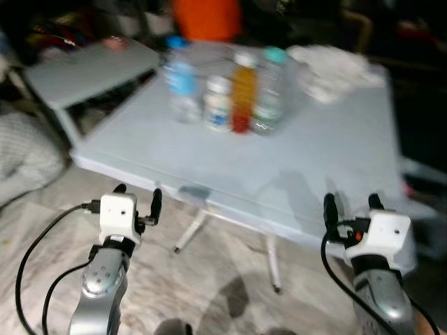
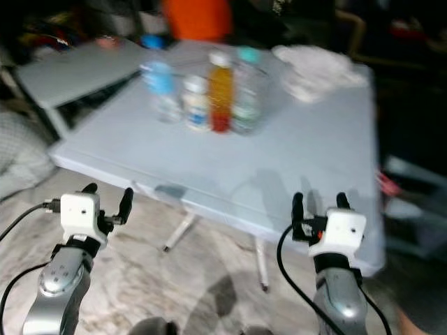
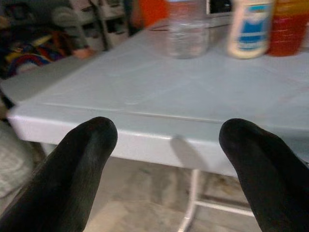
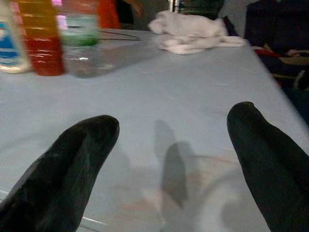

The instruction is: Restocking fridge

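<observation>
Head view, blurred: four bottles (image 1: pixel 227 87) – blue-cap, white, orange juice, green-cap – clustered at tabletop (image 1: pixel 300 167) far side.

L claw (image 1: pixel 137 199) and R claw (image 1: pixel 353 204) spread, empty, at near edge, well short of bottles.

Wrist views: black fingers (image 3: pixel 72 169) apart, bottles beyond.

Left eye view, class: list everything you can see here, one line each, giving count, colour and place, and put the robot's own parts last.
Table: one, pale grey, folding, ahead of the robot on a marbled floor.
Bottles: four, in a row at the table's far side: blue-label bottle, white bottle, orange bottle, clear bottle with teal cap.
Cloth: one, white, crumpled, far right corner of the table.
Second table: one, pale grey, to the left.
Orange object: one, behind the table, too blurred to identify.
Left gripper: one, black fingers, open, before the table's near edge.
Right gripper: one, black fingers, open, at the table's near edge.
</observation>
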`<state>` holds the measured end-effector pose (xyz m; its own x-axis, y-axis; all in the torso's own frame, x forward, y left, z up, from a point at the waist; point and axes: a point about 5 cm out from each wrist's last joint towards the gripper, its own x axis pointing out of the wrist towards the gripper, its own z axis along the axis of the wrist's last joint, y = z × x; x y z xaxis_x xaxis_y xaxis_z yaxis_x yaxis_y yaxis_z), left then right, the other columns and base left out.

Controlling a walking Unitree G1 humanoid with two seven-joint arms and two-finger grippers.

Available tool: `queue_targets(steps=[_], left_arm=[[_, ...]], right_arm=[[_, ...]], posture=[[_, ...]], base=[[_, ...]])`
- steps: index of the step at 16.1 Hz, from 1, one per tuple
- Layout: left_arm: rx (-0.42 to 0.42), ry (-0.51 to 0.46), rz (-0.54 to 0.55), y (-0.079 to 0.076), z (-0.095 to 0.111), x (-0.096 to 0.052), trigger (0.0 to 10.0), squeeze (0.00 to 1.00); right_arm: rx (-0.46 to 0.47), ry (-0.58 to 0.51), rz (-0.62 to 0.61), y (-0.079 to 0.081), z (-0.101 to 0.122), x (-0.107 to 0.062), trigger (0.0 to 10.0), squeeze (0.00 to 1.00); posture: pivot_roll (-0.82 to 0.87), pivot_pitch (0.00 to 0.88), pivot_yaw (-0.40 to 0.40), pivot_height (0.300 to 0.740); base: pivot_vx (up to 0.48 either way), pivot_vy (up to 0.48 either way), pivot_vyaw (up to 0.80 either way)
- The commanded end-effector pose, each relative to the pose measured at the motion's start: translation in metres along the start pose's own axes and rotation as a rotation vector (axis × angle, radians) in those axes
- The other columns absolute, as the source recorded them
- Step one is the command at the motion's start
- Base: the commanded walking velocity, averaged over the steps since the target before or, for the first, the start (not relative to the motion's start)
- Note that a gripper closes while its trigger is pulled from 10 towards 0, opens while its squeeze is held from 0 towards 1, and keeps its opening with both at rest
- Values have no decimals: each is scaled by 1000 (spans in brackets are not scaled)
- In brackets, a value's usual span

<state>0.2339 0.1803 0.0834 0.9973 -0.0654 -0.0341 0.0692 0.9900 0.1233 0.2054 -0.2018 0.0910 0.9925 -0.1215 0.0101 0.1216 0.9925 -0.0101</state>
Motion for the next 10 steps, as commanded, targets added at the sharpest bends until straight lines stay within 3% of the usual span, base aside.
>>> queue_targets(steps=[1,6,10], left_arm=[[28,-4,12,6,-1,3,10000,0],[24,-62,3,2,9,15,10000,0],[-1,-92,-10,-3,15,20,10000,0]], right_arm=[[-2,-15,17,5,0,2,10000,0],[0,-53,18,8,9,15,10000,0],[-9,-71,42,11,13,22,10000,0]], posture=[[-9,0,9,740],[-9,0,3,740],[-14,0,-7,740]], base=[[0,0,0],[0,0,0],[219,83,-780]])
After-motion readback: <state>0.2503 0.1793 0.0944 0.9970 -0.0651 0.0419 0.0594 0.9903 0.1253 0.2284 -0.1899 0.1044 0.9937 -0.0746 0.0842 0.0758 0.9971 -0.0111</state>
